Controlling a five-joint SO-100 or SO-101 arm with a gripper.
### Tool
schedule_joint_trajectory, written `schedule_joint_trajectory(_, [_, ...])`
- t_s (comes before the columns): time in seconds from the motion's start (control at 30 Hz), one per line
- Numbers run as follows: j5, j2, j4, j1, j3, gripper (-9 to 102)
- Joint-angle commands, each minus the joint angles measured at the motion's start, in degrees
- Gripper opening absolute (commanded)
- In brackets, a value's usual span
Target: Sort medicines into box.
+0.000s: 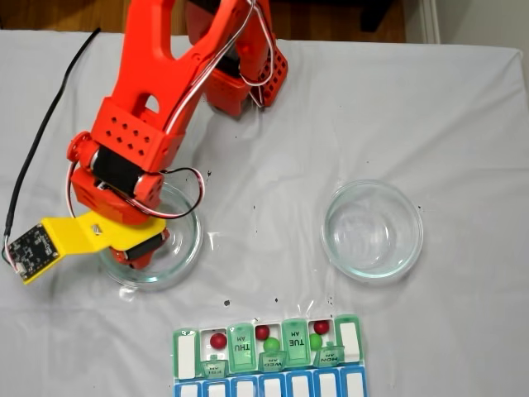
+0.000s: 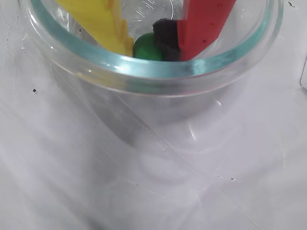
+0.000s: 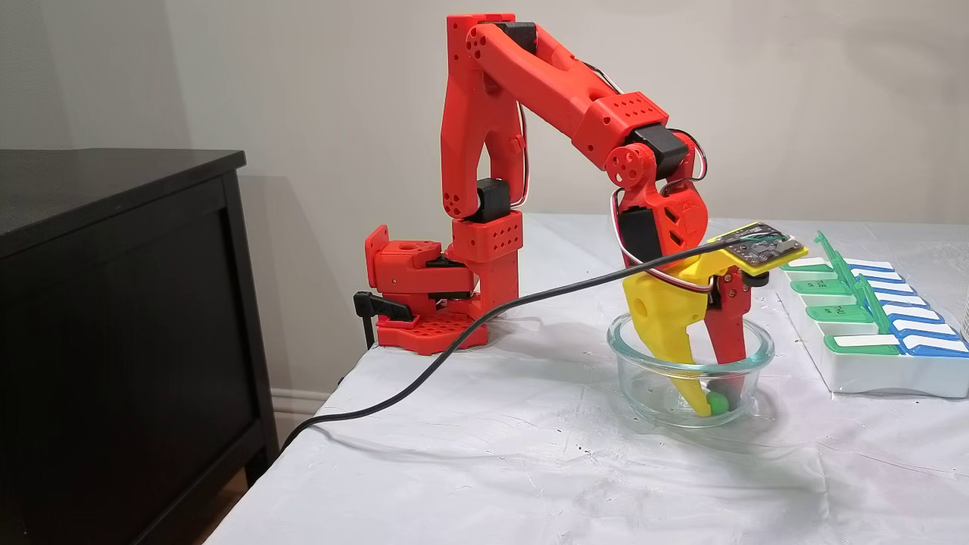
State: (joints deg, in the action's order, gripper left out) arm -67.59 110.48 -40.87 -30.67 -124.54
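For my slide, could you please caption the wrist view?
The hand, yellow and red fingers lowered into a glass dish, closes around a green pill.

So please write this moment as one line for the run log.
tool: inside left glass dish, jaws around green pill | organizer: three red, two green pills in | right dish: empty

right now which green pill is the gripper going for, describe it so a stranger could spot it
Start at the orange robot arm and follow it down to the round clear glass dish under its wrist. The small round green pill lies on that dish's floor between the yellow and red fingers of the gripper. Unlike the other green pills, it sits outside the green-lidded pill organizer.
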Motion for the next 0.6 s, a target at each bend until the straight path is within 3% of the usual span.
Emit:
schedule_joint_trajectory(0.0, [2.0, 9.3, -1.7, 2.0, -0.4, 0])
schedule_joint_trajectory(0.37, [11.6, 31.4, -9.5, 7.9, -4.1, 0])
schedule_joint_trajectory(0.57, [25.0, 44.2, -4.3, 13.0, -8.2, 0])
